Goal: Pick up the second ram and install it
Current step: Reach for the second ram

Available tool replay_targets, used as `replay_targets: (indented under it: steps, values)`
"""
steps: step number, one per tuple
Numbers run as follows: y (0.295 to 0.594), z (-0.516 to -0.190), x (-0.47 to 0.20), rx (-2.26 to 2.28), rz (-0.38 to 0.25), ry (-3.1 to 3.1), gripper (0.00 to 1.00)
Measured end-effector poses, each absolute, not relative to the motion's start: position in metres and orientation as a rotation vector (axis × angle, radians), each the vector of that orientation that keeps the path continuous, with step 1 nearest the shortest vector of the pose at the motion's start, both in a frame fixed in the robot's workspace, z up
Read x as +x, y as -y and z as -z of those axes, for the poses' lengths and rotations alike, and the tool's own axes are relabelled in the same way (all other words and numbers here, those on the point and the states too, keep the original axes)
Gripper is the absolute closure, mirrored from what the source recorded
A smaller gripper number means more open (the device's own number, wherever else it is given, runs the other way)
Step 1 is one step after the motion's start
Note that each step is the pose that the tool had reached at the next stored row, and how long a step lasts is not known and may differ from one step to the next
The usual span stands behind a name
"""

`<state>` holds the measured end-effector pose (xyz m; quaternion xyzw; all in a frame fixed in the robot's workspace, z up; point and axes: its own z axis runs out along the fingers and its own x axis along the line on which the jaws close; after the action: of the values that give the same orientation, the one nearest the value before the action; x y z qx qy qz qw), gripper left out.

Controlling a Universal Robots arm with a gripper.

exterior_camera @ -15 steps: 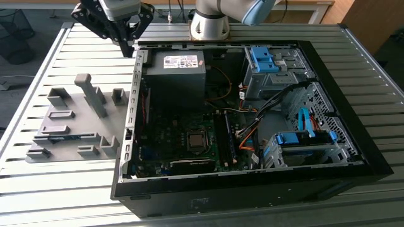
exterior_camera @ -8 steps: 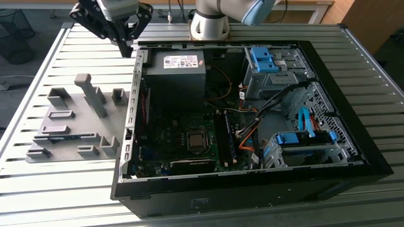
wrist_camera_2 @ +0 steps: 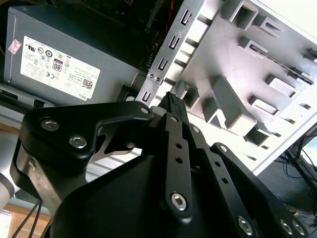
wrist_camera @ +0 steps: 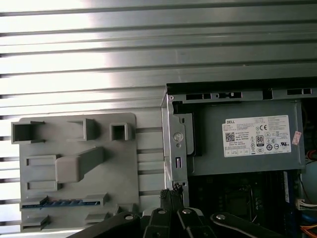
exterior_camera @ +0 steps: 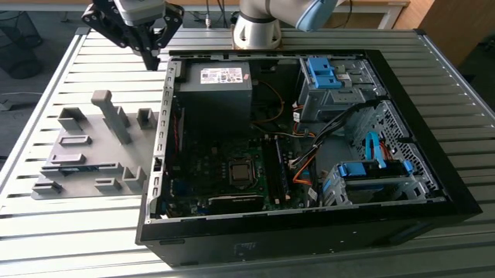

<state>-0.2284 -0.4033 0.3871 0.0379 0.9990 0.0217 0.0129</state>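
The second ram [exterior_camera: 77, 169] is a thin blue stick lying on edge in a slot of the grey fixture plate [exterior_camera: 93, 130], at the exterior view's left of the open computer case [exterior_camera: 309, 229]. In the first wrist view the ram [wrist_camera: 64, 202] shows as a blue strip in the plate's slot. My gripper [exterior_camera: 150, 58] hangs above the table by the case's far corner, well away from the ram. Its black fingers [wrist_camera_2: 171, 106] are pressed together and shut with nothing between them; in the first wrist view the gripper [wrist_camera: 171, 193] points down beside the case's wall.
The grey power supply [exterior_camera: 217, 87] with a white label fills the case's far corner below the gripper. The motherboard [exterior_camera: 232, 174], cables and blue drive-bay latches [exterior_camera: 321, 72] lie further in. The fixture plate carries several upright grey blocks [exterior_camera: 112, 116]. The table is slatted metal [exterior_camera: 69, 231].
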Motion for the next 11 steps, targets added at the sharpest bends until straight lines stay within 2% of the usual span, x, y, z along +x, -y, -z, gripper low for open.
replay_targets:
  steps: [11]
  values:
    - [0.4033, -0.3870, -0.2355, 0.118, -0.068, -3.113, 0.88]
